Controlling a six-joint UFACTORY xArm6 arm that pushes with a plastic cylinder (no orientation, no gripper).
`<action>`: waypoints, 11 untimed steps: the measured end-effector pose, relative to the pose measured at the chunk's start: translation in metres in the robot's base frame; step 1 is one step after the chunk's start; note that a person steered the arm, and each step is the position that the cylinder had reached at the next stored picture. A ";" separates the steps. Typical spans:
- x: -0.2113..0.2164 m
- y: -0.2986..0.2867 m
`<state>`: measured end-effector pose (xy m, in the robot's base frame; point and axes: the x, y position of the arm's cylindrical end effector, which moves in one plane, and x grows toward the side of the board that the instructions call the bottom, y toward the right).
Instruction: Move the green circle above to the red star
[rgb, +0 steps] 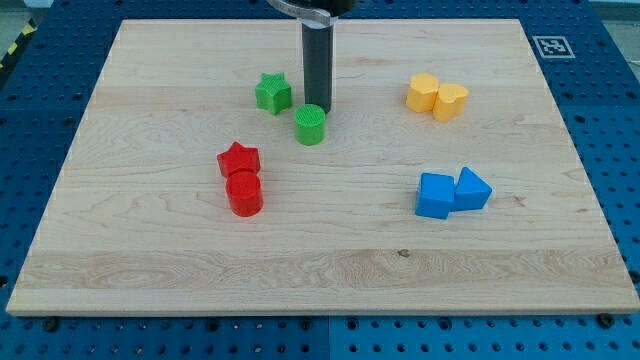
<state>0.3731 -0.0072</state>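
Observation:
The green circle (311, 124) lies on the wooden board, up and to the right of the red star (238, 159). My tip (318, 107) stands right behind the green circle, at its upper right edge, touching or nearly touching it. A red circle (244, 193) sits directly below the red star and touches it. A green star (273, 92) lies to the upper left of the green circle, a small gap apart from it.
Two yellow blocks (437, 96) sit together at the upper right. A blue cube (435, 195) and a blue triangle-like block (472, 189) touch at the right. The board's edges border a blue perforated table (610, 120).

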 end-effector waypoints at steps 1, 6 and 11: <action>-0.002 -0.009; -0.016 -0.040; -0.037 -0.024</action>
